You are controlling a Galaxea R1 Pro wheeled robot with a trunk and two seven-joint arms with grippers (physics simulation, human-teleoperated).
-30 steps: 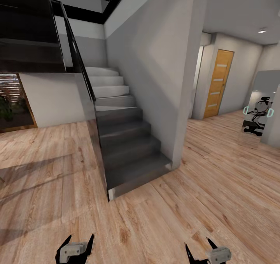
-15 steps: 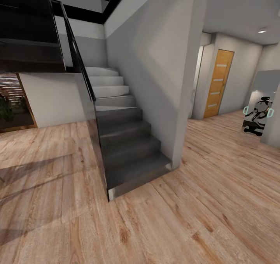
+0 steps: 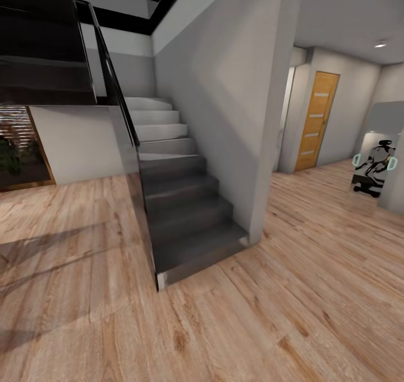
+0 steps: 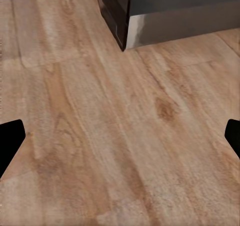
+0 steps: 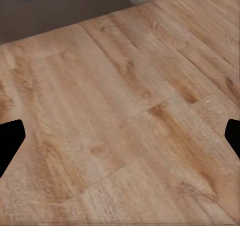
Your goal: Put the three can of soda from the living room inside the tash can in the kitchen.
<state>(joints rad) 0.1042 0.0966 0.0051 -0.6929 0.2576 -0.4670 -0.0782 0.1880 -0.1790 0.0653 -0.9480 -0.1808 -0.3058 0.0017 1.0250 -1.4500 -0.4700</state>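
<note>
Setting: a hallway is faced, with a dark staircase ahead and an orange door far right.
Cans of soda: none located; direction from the fingers cannot be judged.
Left gripper: fingertips spread wide, nothing held, wood floor beneath.
Right gripper: likewise spread, unloaded.
Nearer arm: cannot be told.
Stage: transit is judged.

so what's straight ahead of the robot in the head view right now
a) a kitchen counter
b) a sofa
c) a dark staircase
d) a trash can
c, a dark staircase rises from the wood floor at centre, with an orange door off to the right.
</note>
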